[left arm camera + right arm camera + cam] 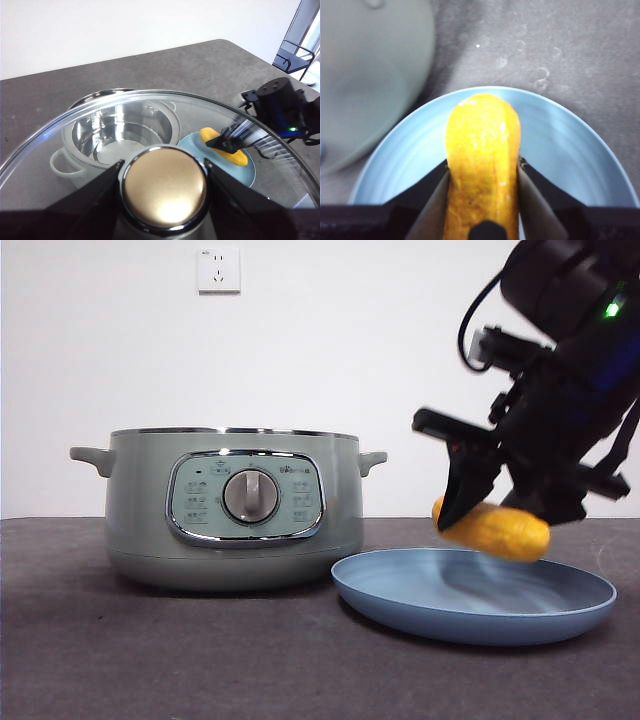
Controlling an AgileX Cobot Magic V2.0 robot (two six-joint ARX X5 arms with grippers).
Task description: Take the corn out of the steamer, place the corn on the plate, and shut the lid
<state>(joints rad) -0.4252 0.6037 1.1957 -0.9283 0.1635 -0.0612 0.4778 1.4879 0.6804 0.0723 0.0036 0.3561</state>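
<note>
The right gripper [478,508] pinches the corn [497,529] just above the plate [474,597]. The left gripper [162,172] pinches the knob of the lid [165,185], high above the open steamer [235,508].

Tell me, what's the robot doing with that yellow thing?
That is corn. The right gripper has it clamped between its jaws and holds it just above the blue plate, not yet set down. The left gripper holds the glass lid by its knob, up above the open green steamer.
</note>
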